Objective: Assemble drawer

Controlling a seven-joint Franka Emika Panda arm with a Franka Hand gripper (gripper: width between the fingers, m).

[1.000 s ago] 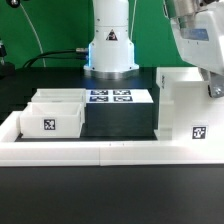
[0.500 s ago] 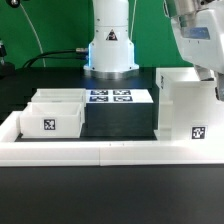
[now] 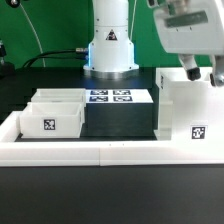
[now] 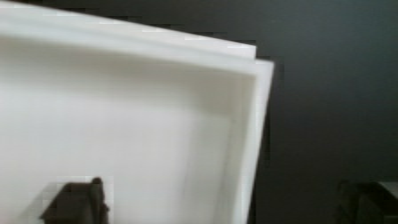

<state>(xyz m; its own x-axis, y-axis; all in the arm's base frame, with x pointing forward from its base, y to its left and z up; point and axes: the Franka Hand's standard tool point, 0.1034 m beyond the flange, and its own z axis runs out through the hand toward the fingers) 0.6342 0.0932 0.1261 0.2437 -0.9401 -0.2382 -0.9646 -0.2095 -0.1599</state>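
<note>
the gripper (image 3: 202, 76) hangs in the upper part of the exterior view's right, just above the top of the casing (image 3: 185, 110). its two fingers (image 3: 191, 72) are apart and hold nothing. in the wrist view one dark finger (image 4: 75, 200) is over the white surface of the casing (image 4: 125, 120) and the other is over the dark side beyond its edge, so the edge of the casing lies between them. i cannot tell if a finger touches the plastic.

the drawer is in separate pieces. the casing stands upright on the black table (image 3: 110, 195), on the exterior view's right, with a small square tag (image 3: 197, 131) on its front face. the two trays (image 3: 50, 120) stand one behind the other on the exterior view's left, well apart from the casing; the nearer one shows a tag on its front wall.

the marker board (image 3: 110, 97) lies flat between the trays and the casing, in front of the robot base (image 3: 110, 50). a long low white rail (image 3: 100, 152) runs along the front of all these parts.
</note>
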